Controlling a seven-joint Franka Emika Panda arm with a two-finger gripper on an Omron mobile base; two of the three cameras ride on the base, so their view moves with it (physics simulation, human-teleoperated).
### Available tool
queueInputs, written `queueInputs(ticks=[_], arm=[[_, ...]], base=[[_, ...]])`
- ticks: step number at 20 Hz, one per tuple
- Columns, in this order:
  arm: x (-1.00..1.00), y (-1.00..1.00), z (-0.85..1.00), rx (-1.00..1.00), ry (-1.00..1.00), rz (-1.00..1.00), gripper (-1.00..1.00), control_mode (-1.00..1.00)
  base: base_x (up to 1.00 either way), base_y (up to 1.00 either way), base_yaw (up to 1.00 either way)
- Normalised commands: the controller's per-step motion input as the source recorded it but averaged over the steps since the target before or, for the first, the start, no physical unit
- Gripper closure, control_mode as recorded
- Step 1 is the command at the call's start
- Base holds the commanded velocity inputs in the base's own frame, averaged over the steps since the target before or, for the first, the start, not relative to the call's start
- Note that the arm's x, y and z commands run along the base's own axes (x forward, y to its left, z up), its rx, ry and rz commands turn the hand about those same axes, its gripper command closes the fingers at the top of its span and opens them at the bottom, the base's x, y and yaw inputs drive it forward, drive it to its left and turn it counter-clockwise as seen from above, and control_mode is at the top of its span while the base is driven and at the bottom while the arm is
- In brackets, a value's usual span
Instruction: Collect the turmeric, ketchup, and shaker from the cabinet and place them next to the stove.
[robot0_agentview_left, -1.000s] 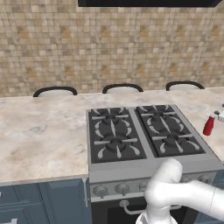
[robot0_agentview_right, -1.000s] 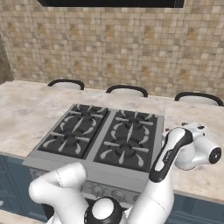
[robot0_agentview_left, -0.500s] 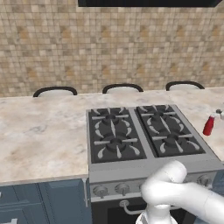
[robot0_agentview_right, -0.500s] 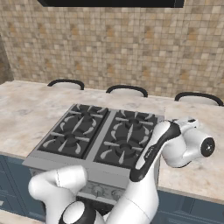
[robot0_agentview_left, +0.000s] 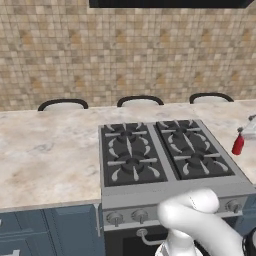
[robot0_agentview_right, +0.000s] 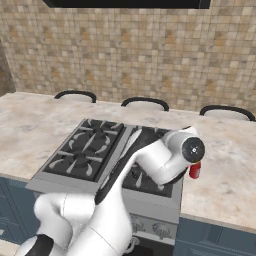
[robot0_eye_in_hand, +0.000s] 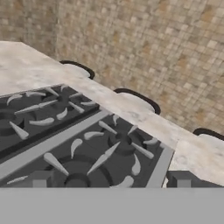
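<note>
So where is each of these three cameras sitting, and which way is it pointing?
Left base view: behind the arm on its left, looking forward and down at the black four-burner gas stove; the white arm's elbow rises at lower right.
Right base view: behind on the right, same stove; the arm sweeps up from lower left, partly covering the slim red ketchup bottle.
Hand view: on the hand, low over the grates, facing the tiled wall; the open tool shows its grey tips.
Both base views share stove, bottle, marbled counter.

ketchup (robot0_agentview_right: 194, 171) half behind arm, edge-cropped shaker (robot0_agentview_left: 251, 126)
</note>
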Motion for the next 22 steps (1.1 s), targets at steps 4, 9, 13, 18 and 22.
queueInputs(ticks=[4, 9, 13, 18, 22], arm=[[-0.48, 0.94, 0.14, -0.18, 0.13, -0.1, -1.0, -1.0], [-0.46, 1.0, 0.05, -0.18, 0.14, -0.13, -1.0, -1.0], [-0.48, 1.0, 0.0, -0.17, 0.12, -0.15, -1.0, -1.0], [-0.54, 0.95, -0.03, -0.14, 0.08, -0.16, -1.0, -1.0], [-0.68, 0.56, -0.19, -0.08, -0.03, -0.13, -1.0, -1.0]], base=[[0.0, 0.0, 0.0], [0.0, 0.0, 0.0], [0.0, 0.0, 0.0], [0.0, 0.0, 0.0], [0.0, 0.0, 0.0]])
